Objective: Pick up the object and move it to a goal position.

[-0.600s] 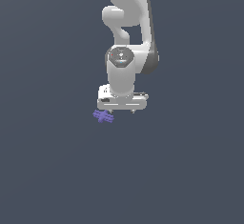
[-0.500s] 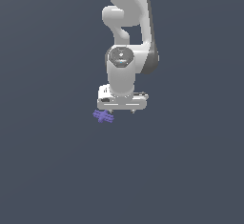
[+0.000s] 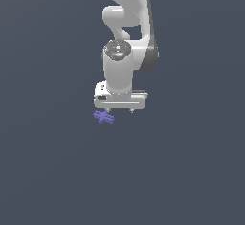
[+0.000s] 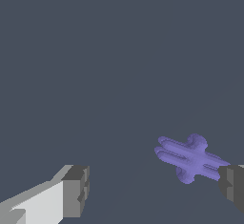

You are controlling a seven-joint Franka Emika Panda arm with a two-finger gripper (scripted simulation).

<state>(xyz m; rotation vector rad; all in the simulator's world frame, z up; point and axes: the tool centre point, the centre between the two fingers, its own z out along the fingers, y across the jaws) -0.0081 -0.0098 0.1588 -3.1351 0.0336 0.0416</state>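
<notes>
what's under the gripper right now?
Under the open gripper lies a small purple object on the grey floor. The purple object sits near one fingertip, which covers its far end; the rest is visible.

No legible text or markings.

The exterior view looks from well back and somewhat above, facing the arm (image 3: 125, 51) head-on so that its whole lower length hangs down the middle of the picture over the plain grey counter (image 3: 191, 171). The wrist view sits close, just behind the fingers (image 4: 76, 192), looking down past them at the counter. Both views share the patch under the wrist, where the small purple object (image 3: 104, 117) (image 4: 190, 158) lies.
</notes>
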